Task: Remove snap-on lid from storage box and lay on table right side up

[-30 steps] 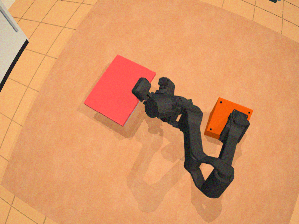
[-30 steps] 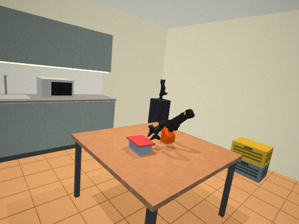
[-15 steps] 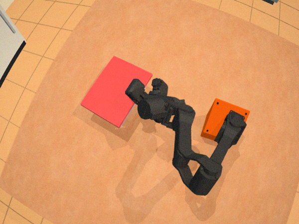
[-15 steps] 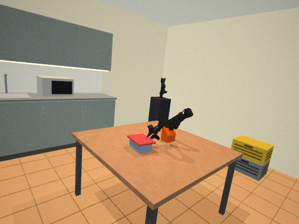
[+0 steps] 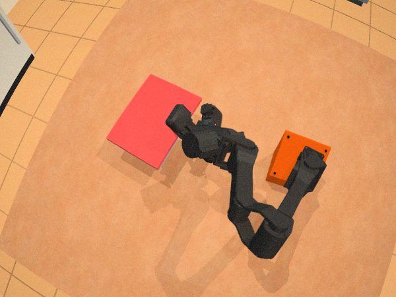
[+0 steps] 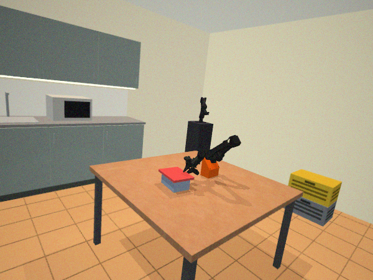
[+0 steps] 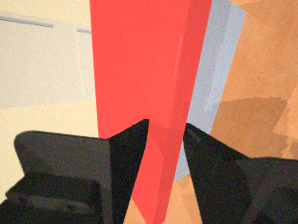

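The red lid (image 5: pixel 142 115) (image 6: pixel 174 174) (image 7: pixel 135 55) sits over the light blue storage box (image 6: pixel 178 184) (image 7: pixel 220 55), red top up. The box shows under the lid's rim in the exterior view and the wrist view. No gap between lid and box is visible; I cannot tell whether the box's underside rests fully on the table (image 5: pixel 231 66) (image 6: pixel 214 218). My gripper (image 5: pixel 195 119) (image 6: pixel 190 172) (image 7: pixel 166 126) is shut on the lid at its edge facing the arm's base, one finger over the top, the other at the lower side. The arm hides part of this edge in the top view.
The arm's orange base block (image 5: pixel 280 158) (image 6: pixel 209 169) stands on the table, across from the lid's held edge. The arm's links (image 5: pixel 244 178) stretch above the table between base and lid. Yellow and grey crates (image 6: pixel 315 188) stand on the floor beyond the table.
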`<action>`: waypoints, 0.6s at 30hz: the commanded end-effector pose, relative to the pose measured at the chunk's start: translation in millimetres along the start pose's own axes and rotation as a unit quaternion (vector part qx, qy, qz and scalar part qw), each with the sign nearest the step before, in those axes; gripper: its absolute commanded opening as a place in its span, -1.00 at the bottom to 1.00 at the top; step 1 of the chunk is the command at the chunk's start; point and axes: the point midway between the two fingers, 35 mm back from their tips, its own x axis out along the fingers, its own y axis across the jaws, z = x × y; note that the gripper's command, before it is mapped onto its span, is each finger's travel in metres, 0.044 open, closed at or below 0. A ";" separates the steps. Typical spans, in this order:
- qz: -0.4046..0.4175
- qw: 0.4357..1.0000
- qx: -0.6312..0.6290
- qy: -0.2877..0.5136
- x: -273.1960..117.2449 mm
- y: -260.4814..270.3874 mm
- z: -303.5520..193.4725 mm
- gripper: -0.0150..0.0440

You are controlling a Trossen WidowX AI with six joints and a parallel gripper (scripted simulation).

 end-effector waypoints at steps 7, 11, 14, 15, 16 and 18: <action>0.000 1.000 0.000 0.000 -1.1 1.5 -0.2 -0.49; 0.000 1.000 0.000 0.000 -1.6 2.1 -0.2 -0.49; 0.000 1.000 0.000 0.000 -2.0 2.6 -0.2 -0.49; 0.000 1.000 0.000 0.000 -2.2 2.7 -0.1 -0.49; 0.000 1.000 0.000 0.000 -2.3 2.9 -0.1 -0.49; 0.000 1.000 0.000 0.000 -2.5 3.2 -0.1 -0.49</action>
